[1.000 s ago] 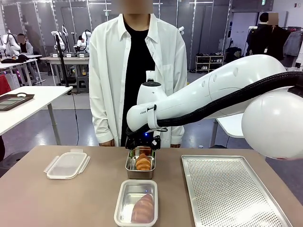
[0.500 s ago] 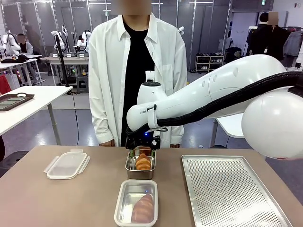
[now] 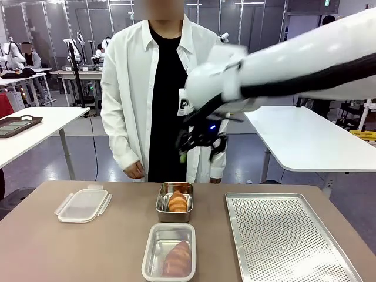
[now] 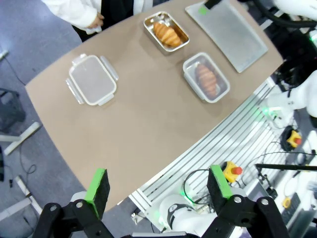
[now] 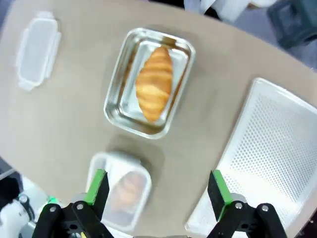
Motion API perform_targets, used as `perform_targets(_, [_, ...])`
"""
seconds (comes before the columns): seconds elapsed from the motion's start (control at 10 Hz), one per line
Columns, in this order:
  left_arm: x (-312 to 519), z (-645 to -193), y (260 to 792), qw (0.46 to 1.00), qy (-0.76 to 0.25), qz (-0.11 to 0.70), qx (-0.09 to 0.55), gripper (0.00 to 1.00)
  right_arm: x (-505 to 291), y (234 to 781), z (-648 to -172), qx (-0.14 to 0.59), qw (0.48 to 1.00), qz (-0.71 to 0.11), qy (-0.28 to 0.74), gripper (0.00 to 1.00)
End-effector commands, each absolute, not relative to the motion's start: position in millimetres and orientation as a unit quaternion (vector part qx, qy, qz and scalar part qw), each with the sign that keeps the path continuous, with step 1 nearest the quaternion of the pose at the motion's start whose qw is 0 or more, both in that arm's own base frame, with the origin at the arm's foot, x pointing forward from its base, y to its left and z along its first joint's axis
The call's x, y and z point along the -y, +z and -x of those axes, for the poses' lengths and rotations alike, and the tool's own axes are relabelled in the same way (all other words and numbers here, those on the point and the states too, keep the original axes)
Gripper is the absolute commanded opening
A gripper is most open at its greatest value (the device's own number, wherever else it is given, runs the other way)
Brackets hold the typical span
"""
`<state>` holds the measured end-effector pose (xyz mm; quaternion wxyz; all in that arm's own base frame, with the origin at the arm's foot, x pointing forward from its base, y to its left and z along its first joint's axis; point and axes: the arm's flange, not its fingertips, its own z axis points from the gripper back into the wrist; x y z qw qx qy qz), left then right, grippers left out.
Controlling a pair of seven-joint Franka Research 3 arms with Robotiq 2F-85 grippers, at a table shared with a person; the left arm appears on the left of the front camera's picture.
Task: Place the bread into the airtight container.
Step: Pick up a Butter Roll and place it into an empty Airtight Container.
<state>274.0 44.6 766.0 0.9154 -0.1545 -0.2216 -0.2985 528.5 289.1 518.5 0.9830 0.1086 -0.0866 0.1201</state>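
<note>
Right gripper (image 3: pixel 198 148) hangs high above the table (image 3: pixel 70 247), its 2 green-padded fingers spread wide with nothing between them; in the front view it is motion-blurred and partly lost against the person's (image 3: pixel 154 88) dark shirt, so the pads are hard to pick out there. Seen from the right wrist, its open fingers (image 5: pixel 97 186) frame the table below. Beneath it sits a steel tray (image 3: pixel 161 205) holding 1 golden croissant (image 3: pixel 178 201), and nearer the robot an airtight container (image 3: pixel 154 258) with bread (image 3: pixel 178 259) lying inside (blurry and pale in the right wrist view, its near end cut off by the frame). A lid (image 3: pixel 83 205) lies apart to the left, on the table. A perforated baking sheet (image 3: pixel 282 241) lies to the right, its corner cropped. Left gripper (image 4: pixel 161 183) is held well above the table's edge, fingers wide apart and holding nothing. One of the person's hands (image 3: pixel 135 170) hangs just behind the far edge.
</note>
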Motion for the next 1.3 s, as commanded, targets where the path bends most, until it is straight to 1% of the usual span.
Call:
perform_targets(0.0, [-45,-273,766,0.912,-0.310,0.153,0.221,1.00,-219,556,-478,0.099,0.968,-0.146,0.176,1.00])
perform_targets(0.1, [-45,-273,766,0.912,-0.310,0.153,0.221,1.00,-192,577,-464,0.107,0.967,-0.134,0.190,1.00])
perform_targets(0.2, [-45,-273,766,0.912,-0.310,0.153,0.221,1.00,-160,594,-456,0.098,0.969,-0.148,0.171,1.00])
perform_targets(0.3, [-45,-273,766,0.912,-0.310,0.153,0.221,1.00,-123,605,-447,0.095,0.969,-0.139,0.179,1.00])
perform_targets(0.4, [-45,-273,766,0.912,-0.310,0.153,0.221,1.00,-86,615,-435,0.105,0.971,-0.126,0.172,1.00])
perform_targets(0.6, [-45,-273,766,0.912,-0.310,0.153,0.221,1.00,-41,634,-413,0.145,0.973,-0.093,0.153,1.00])
perform_targets(0.8, [-45,-273,766,0.912,-0.310,0.153,0.221,1.00,-17,640,-396,0.165,0.973,-0.081,0.140,1.00])
perform_targets(1.0, [-45,-273,766,0.912,-0.310,0.153,0.221,1.00,-14,633,-400,0.173,0.974,-0.084,0.120,1.00])
perform_targets(1.1, [-45,-273,766,0.912,-0.310,0.153,0.221,1.00,-11,650,-398,0.158,0.975,-0.084,0.131,1.00])
perform_targets(1.2, [-45,-273,766,0.912,-0.310,0.153,0.221,1.00,-11,650,-398,0.158,0.975,-0.084,0.131,1.00])
